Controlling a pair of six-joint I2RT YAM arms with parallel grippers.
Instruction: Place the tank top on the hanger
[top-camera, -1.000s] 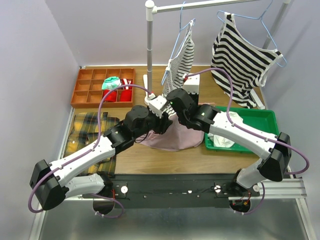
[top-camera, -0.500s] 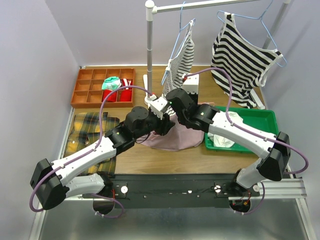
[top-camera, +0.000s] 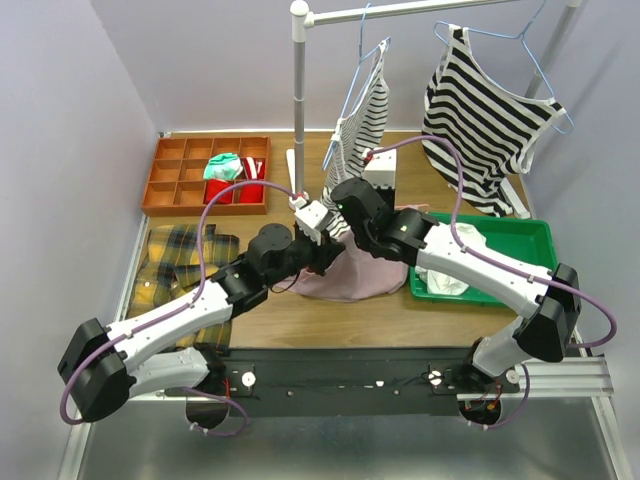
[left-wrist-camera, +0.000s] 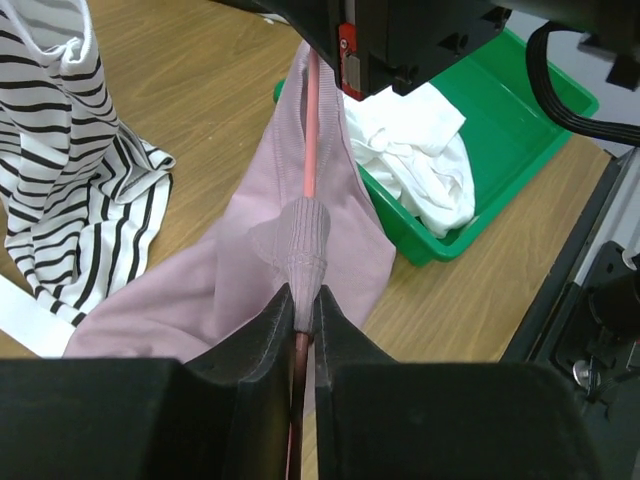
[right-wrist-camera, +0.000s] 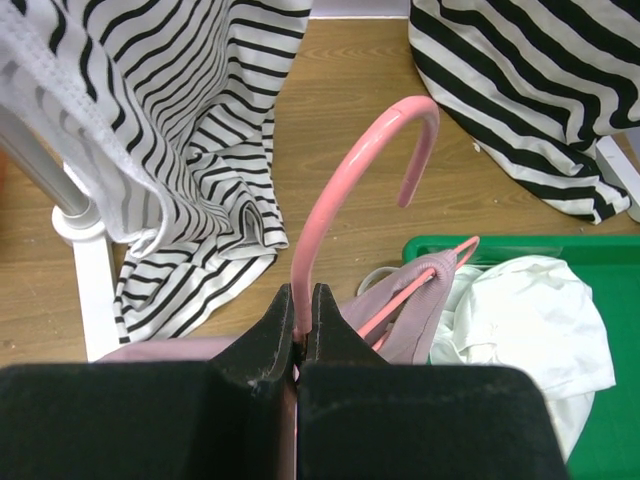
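right fingers clamped on hanger neck | left fingers pinching top strap over wire | maybe halfway: other shoulder looks done

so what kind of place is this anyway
Probably a robotics lab bench rigged for laundry practice: left arm and right arm bolted to a wooden table, a clothes rail holding a striped top, a green tray.
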